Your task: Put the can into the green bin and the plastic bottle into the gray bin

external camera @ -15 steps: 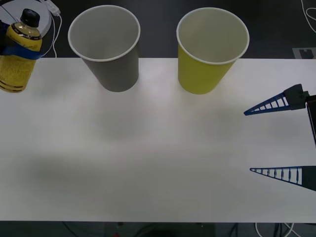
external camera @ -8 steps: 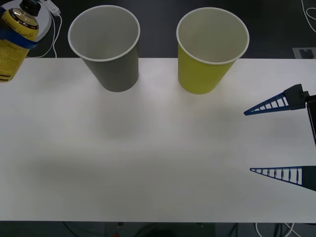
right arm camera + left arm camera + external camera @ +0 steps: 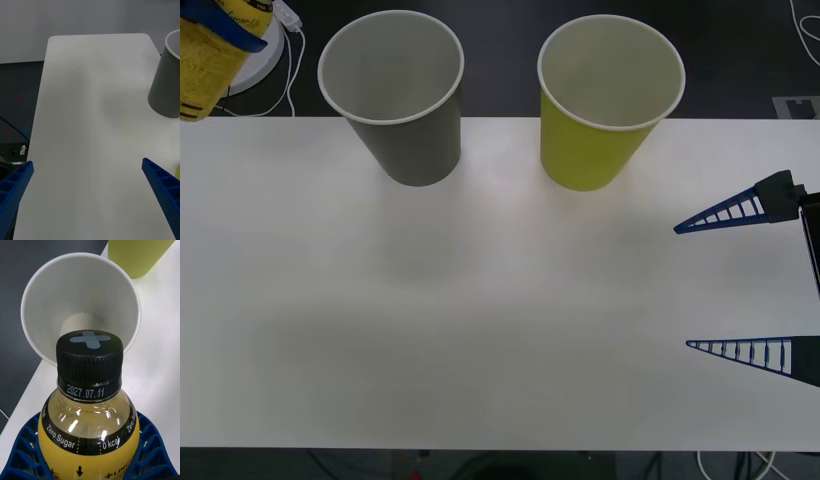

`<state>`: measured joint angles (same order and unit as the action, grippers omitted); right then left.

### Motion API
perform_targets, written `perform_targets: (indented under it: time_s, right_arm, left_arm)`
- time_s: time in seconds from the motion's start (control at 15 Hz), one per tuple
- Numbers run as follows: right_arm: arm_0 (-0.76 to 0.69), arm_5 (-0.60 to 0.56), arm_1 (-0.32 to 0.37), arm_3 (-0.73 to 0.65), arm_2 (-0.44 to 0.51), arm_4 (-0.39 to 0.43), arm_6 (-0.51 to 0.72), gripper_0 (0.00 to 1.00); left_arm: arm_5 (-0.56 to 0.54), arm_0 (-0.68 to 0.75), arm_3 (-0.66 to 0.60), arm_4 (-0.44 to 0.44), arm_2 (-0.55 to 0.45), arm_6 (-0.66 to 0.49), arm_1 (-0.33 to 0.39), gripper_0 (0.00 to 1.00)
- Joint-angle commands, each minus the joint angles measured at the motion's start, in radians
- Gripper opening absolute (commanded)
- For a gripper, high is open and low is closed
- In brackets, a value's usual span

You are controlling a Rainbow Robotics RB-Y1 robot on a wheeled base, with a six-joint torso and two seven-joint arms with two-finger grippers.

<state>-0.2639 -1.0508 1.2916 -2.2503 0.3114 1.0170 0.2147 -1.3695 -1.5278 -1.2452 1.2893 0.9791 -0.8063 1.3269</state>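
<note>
The plastic bottle (image 3: 208,55), yellow with dark print, hangs tilted at the far left corner of the front view, with my left gripper (image 3: 228,27) shut on it. Seen from the left wrist, its black cap (image 3: 90,363) sits between the blue fingers (image 3: 22,453), and the gray bin's white inside (image 3: 80,300) lies just beyond. The gray bin (image 3: 392,95) and the green bin (image 3: 610,100) stand upright side by side at the table's far edge. My right gripper (image 3: 683,287) hovers open at the right, holding nothing. The can is out of view.
The white table (image 3: 480,300) stretches bare in front of the bins. A white round device with a cable (image 3: 265,50) lies behind the table's far left corner. The right wrist view looks across the table to the gray bin (image 3: 167,82).
My left gripper has lifted the bottle higher and farther toward the far left corner, so its cap has left the front view. The right arm has not moved.
</note>
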Motion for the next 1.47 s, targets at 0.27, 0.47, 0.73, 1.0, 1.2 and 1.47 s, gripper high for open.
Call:
perform_targets:
  time_s: [0.27, 0.47, 0.73, 1.0, 1.2, 1.47]
  right_arm:
    - [0.000, 0.000, 0.000, 0.000, 0.000, 0.000, 0.000, 1.00]
    - [0.000, 0.000, 0.000, 0.000, 0.000, 0.000, 0.000, 1.00]
    - [0.000, 0.000, 0.000, 0.000, 0.000, 0.000, 0.000, 1.00]
    - [0.000, 0.000, 0.000, 0.000, 0.000, 0.000, 0.000, 1.00]
    - [0.000, 0.000, 0.000, 0.000, 0.000, 0.000, 0.000, 1.00]
    - [0.000, 0.000, 0.000, 0.000, 0.000, 0.000, 0.000, 1.00]
  left_arm:
    - [-0.002, -0.074, 0.142, 0.027, 0.018, 0.032, -0.147, 0.00]
    - [-0.022, -0.118, 0.227, 0.067, 0.018, 0.049, -0.235, 0.00]
    - [-0.045, -0.169, 0.263, 0.162, 0.018, 0.036, -0.328, 0.00]
    - [-0.045, -0.196, 0.329, 0.185, 0.021, 0.033, -0.417, 0.00]
    - [-0.045, -0.221, 0.383, 0.203, 0.023, 0.036, -0.477, 0.00]
    - [-0.045, -0.242, 0.446, 0.229, 0.024, 0.039, -0.552, 0.00]
